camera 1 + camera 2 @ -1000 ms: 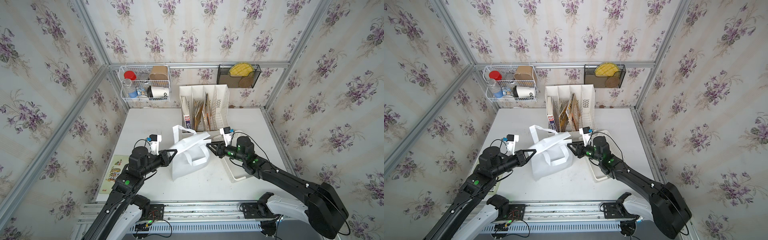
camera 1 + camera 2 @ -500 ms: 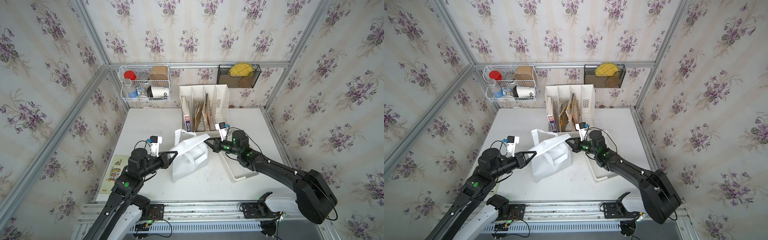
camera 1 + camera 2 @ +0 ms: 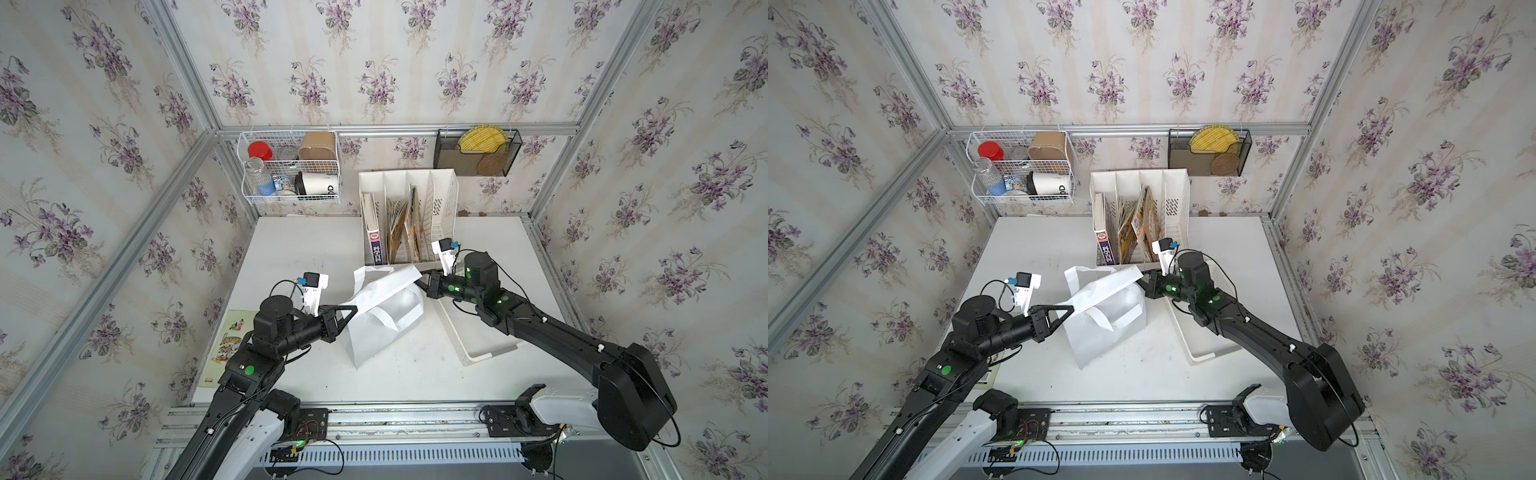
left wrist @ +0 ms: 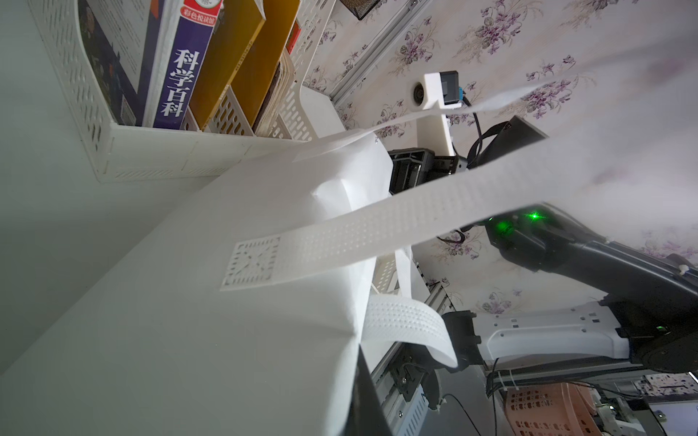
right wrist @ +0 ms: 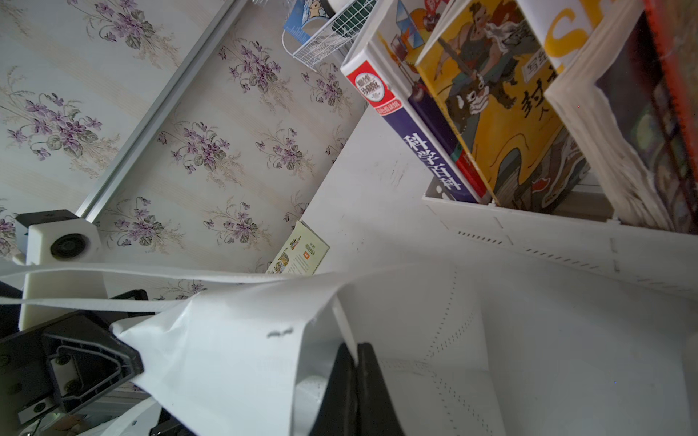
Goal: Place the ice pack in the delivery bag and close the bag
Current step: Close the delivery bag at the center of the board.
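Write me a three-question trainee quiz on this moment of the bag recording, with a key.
1. True or false: the left tool stands open, clear of the delivery bag.
2. What is the right tool shut on? A) a book B) the delivery bag's rim C) the red-capped bottle
3. Which thing lies on the table beneath the right arm, beside the bag?

Key
1. False: it is shut on the bag's edge.
2. B
3. The white perforated basket.
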Controlling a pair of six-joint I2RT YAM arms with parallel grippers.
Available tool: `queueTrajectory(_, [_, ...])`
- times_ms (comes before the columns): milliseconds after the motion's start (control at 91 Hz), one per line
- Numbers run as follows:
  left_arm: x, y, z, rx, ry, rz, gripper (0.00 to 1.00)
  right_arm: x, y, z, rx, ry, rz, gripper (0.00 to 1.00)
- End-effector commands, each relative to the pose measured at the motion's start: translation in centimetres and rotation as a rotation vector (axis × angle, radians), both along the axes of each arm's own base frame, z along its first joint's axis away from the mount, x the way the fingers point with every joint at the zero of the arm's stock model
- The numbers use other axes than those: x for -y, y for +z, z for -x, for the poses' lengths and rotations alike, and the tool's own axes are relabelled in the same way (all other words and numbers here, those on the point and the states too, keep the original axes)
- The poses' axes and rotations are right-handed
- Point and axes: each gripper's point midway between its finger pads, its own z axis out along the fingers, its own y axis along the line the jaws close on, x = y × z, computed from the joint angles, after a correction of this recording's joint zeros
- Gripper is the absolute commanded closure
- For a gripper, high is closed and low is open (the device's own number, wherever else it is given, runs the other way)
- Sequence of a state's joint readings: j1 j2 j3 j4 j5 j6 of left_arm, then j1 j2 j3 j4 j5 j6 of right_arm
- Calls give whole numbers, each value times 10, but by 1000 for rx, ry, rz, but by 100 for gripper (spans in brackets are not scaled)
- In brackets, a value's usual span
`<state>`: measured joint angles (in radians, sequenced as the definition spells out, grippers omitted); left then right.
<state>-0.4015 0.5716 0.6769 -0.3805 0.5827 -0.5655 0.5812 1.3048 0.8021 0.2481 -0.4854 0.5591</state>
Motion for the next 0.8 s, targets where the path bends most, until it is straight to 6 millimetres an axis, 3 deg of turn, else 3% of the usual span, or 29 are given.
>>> queueTrajectory(0, [-7,-15,12,-10,-30,-105,100,20,-4,-24,18,-157,53,100])
queueTrajectory(341, [-16,-34,8,-42,39,-143,100,19,-1,-13,32,-108,-10,100])
queueTrajectory(516, [-18,-36,6,-47,52,-153,100,24,2,-3,63,-98,-17,79])
queueTrajectory(791, [-20,-37,6,-47,61,-163,100,36,2,14,91,-89,10,68])
